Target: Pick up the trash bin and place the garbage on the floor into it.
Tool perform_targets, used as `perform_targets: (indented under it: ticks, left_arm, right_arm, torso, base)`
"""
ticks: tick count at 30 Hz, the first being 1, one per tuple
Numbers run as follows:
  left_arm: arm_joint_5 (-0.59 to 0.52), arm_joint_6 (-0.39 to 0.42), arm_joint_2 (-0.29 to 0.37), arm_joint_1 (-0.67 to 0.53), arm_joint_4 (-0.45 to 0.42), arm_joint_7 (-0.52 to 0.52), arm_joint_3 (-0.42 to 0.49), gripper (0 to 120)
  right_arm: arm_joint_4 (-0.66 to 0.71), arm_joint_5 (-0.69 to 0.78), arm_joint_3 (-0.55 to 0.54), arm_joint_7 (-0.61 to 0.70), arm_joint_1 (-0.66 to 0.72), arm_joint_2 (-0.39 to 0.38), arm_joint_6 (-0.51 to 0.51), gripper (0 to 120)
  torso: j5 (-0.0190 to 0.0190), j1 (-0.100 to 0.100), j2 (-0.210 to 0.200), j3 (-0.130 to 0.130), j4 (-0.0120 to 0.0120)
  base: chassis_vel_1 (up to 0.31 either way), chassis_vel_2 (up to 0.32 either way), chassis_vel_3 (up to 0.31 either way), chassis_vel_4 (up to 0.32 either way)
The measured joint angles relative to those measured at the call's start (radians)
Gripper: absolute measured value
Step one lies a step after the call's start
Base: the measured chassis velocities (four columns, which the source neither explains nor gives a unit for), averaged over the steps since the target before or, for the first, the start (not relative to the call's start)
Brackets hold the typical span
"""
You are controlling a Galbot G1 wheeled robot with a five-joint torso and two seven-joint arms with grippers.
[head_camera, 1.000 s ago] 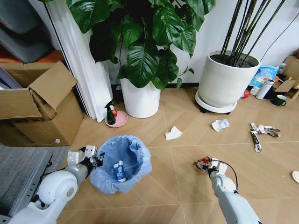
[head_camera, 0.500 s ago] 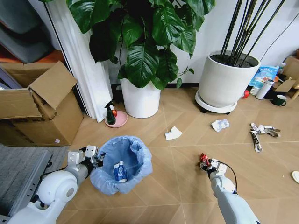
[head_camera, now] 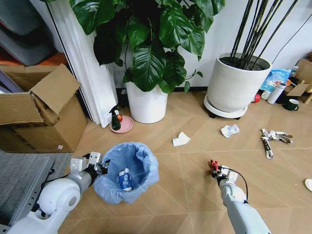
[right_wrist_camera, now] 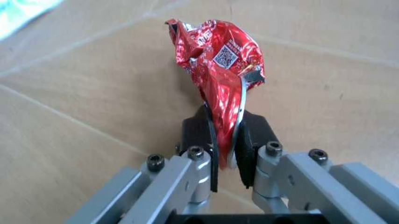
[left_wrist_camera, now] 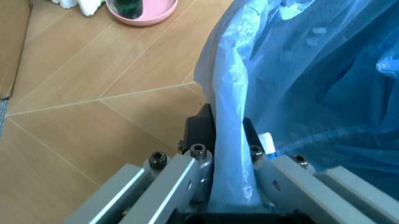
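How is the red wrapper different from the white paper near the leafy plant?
The red wrapper is shiny and pinched in the right gripper; the crumpled white paper is dull and lies loose on the floor. The wrapper has print on it; the paper looks plain. Both are crumpled litter outside the trash bin.

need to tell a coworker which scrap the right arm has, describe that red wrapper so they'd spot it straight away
Start at the big white pot holding the tall dark stems, then come forward across the wooden floor to the right end effector. The red wrapper is pinched there, shiny crumpled foil with a small QR code; the other scraps nearby are white or printed paper lying loose.
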Motion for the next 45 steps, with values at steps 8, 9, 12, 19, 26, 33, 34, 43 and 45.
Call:
perform_targets:
  ticks: [8, 9, 12, 19, 26, 33, 34, 43, 45]
  left_arm:
    - [0.0, 0.0, 0.005, 0.006, -0.012, -0.006, -0.002, 0]
    - [0.0, 0.0, 0.006, 0.006, -0.014, -0.006, -0.002, 0]
    - [-0.001, 0.0, 0.007, 0.009, -0.019, -0.008, -0.003, 0]
    - [-0.001, 0.0, 0.007, 0.018, -0.026, -0.017, -0.003, 0]
    - [-0.01, 0.0, 0.008, 0.007, -0.024, -0.022, 0.0, 0]
    - [-0.023, 0.0, 0.008, -0.028, 0.002, -0.027, 0.006, 0]
    - [-0.024, 0.0, 0.008, -0.031, 0.004, -0.026, 0.006, 0]
    - [-0.028, 0.0, 0.013, -0.04, 0.022, -0.007, -0.001, 0]
    - [-0.029, 0.0, 0.014, -0.042, 0.028, -0.003, -0.004, 0]
  right_arm:
    - [0.298, 0.017, -0.023, 0.009, -0.051, -0.053, 0.002, 7]
    - [0.343, 0.027, -0.036, 0.011, -0.053, -0.066, -0.002, 7]
    - [0.429, 0.054, -0.077, 0.017, -0.053, -0.107, -0.013, 7]
    - [0.697, 0.181, -0.232, 0.026, -0.032, -0.276, -0.07, 7]
    - [0.908, 0.469, -0.501, 0.057, 0.132, -0.37, -0.143, 7]
    - [0.914, 0.555, -0.828, 0.051, 0.388, -0.35, -0.145, 7]
    - [0.911, 0.559, -0.858, 0.051, 0.407, -0.342, -0.145, 7]
    - [0.919, 0.586, -1.037, 0.087, 0.446, -0.301, -0.158, 7]
    - [0.933, 0.598, -1.063, 0.113, 0.439, -0.305, -0.159, 7]
  torso:
    - [-0.0001, 0.0, 0.0, 0.0, 0.0001]
    - [-0.0001, 0.0, 0.0, 0.0, 0.0001]
    - [-0.0002, 0.0, 0.0, 0.0, 0.0003]
    - [-0.0004, 0.0, 0.0, 0.0, 0.0001]
    - [-0.0003, 0.0, 0.0, 0.0, 0.0003]
    - [-0.0006, 0.0, 0.0, 0.0, 0.0004]
    - [-0.0006, 0.0, 0.0, 0.0, 0.0003]
    - [-0.0003, 0.0, 0.0, 0.0, 0.0]
    - [-0.0003, 0.0, 0.0, 0.0, 0.0]
  base:
    - [0.0, 0.0, 0.0, 0.0]
    - [0.0, 0.0, 0.0, 0.0]
    - [0.0, 0.0, 0.0, 0.0]
    - [0.0, 0.0, 0.0, 0.0]
    - [0.0, 0.0, 0.0, 0.0]
    - [0.0, 0.0, 0.0, 0.0]
    - [0.0, 0.0, 0.0, 0.0]
    - [0.0, 0.0, 0.0, 0.0]
    - [0.0, 0.0, 0.0, 0.0]
